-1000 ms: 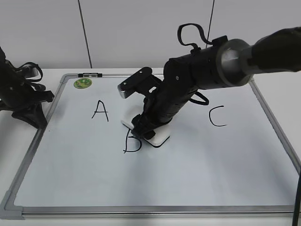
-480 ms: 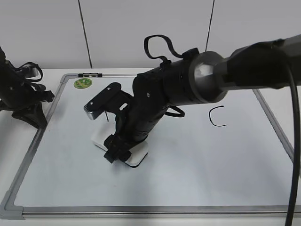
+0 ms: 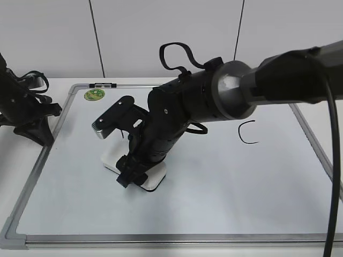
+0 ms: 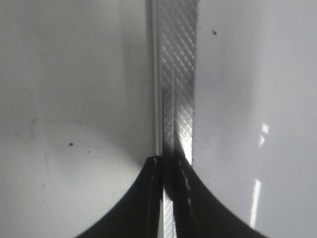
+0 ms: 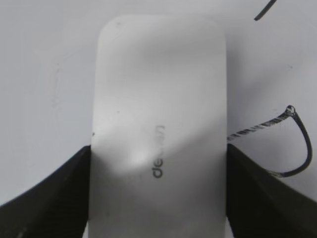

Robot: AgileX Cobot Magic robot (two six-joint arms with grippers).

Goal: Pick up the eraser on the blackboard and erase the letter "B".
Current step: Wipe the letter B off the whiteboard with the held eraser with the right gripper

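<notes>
Fingers (image 5: 54, 198) of the right gripper (image 3: 136, 170) are clamped on the long sides of the eraser (image 5: 158, 124), pressing it flat on the whiteboard (image 3: 225, 193). Left gripper (image 4: 166, 198) sits off at the board's left edge, over the frame; its fingers look nearly together with nothing between them.

On the table, the board takes up most of the scene. The eraser lies left of centre, just where the B should be, and the arm hides the spot. In the wrist view, a curved stroke (image 5: 297, 148) remains beside the eraser, possibly a remnant of the B. C (image 3: 248, 132) stands well apart to the right.

By its look, the eraser is light, rigid and smooth-shelled, so a side grip near the middle suits it, with steady downward pressure. A small green magnet (image 3: 94, 95) sits at the top left corner.
</notes>
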